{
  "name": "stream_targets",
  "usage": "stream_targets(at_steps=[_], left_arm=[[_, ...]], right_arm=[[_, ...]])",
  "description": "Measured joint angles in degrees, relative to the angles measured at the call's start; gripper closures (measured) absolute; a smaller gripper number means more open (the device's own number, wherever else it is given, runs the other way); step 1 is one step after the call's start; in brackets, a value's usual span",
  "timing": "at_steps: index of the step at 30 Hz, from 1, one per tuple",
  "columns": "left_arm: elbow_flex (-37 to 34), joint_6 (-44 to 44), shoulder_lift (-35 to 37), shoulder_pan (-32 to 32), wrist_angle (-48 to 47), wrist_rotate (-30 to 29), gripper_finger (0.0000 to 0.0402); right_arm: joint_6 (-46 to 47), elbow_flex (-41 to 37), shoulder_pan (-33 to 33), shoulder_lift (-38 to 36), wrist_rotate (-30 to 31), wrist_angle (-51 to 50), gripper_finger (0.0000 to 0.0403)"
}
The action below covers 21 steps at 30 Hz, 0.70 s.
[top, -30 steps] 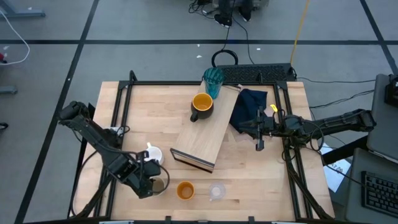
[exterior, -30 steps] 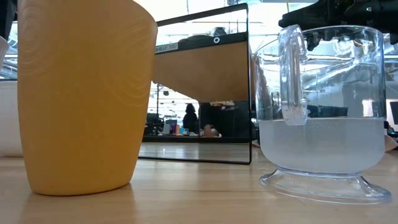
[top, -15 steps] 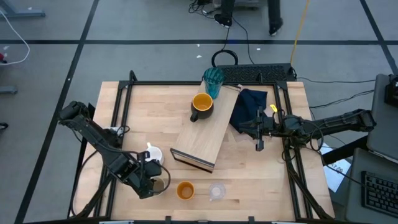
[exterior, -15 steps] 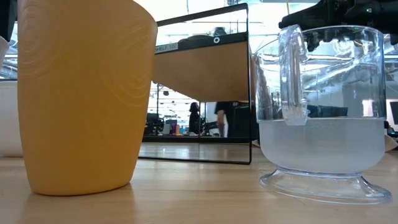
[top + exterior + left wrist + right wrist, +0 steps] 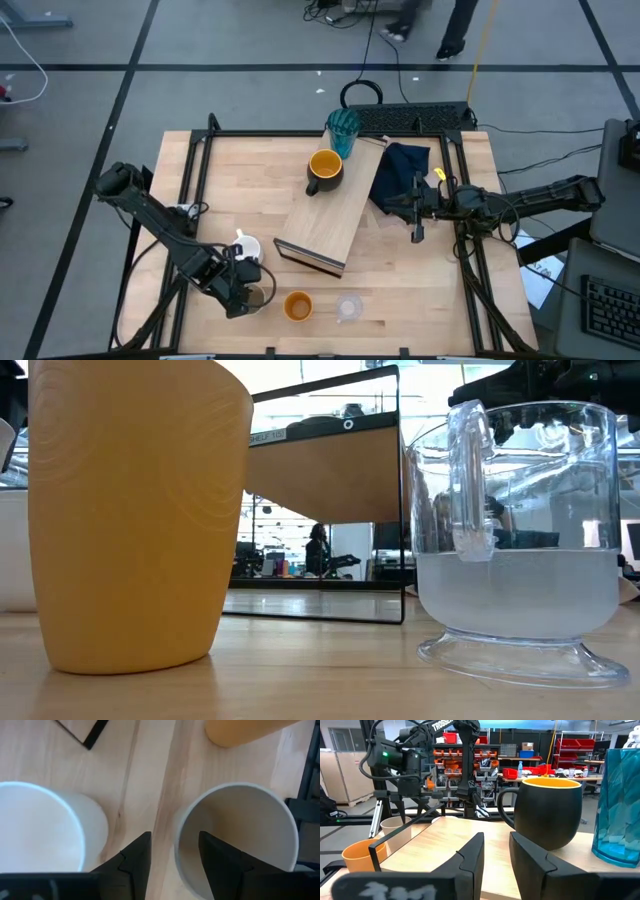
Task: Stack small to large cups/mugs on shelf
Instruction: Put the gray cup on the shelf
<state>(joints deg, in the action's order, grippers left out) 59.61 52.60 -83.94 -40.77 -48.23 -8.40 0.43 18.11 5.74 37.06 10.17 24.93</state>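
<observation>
Left gripper (image 5: 252, 291) is observed low at the table's near edge, on the near left of the shelf (image 5: 335, 210), with its jaws parted and straddling the rim wall of the beige cup (image 5: 235, 837): one finger is seen inside the cup and the other outside it, between that cup and the white mug (image 5: 42, 827). Whether the wall is already pinched cannot be told.

Relative to the shelf, the white mug (image 5: 246, 248) is placed just off the near-left corner, with the beige cup (image 5: 258, 295) just nearer the table edge. The orange cup (image 5: 297, 305) and the small clear glass (image 5: 349, 308) are set in a row to the right of it, both in front of the shelf's dark end edge.

On the shelf itself, the dark mug with yellow inside (image 5: 325, 168) is stood near the far end, and the teal ribbed tumbler (image 5: 342, 130) is found at or just beyond the far end.

Right gripper (image 5: 417, 229) is held just off the shelf's right long side, over the navy cloth (image 5: 400, 175); its jaws are seen narrowly parted and empty.

The shelf's long axis is judged to run from the near edge diagonally away to the right, so the beige cup lies directly under the left gripper, and the left arm is much the nearer to the unstacked cups.
</observation>
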Motion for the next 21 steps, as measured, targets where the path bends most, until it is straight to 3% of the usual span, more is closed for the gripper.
stream_targets(at_steps=[8, 21], left_arm=[[-2.6, -0.2, 0.0, 0.0, 5.2, 1.0, 0.0238], [-2.6, -1.0, 0.0, 0.7, 5.3, 1.1, 0.0238]], right_arm=[[0.4, 0.0, 0.0, 0.0, 0.0, 0.0, 0.0319], [0.4, 0.0, 0.0, 0.0, 0.0, 0.0, 0.0319]])
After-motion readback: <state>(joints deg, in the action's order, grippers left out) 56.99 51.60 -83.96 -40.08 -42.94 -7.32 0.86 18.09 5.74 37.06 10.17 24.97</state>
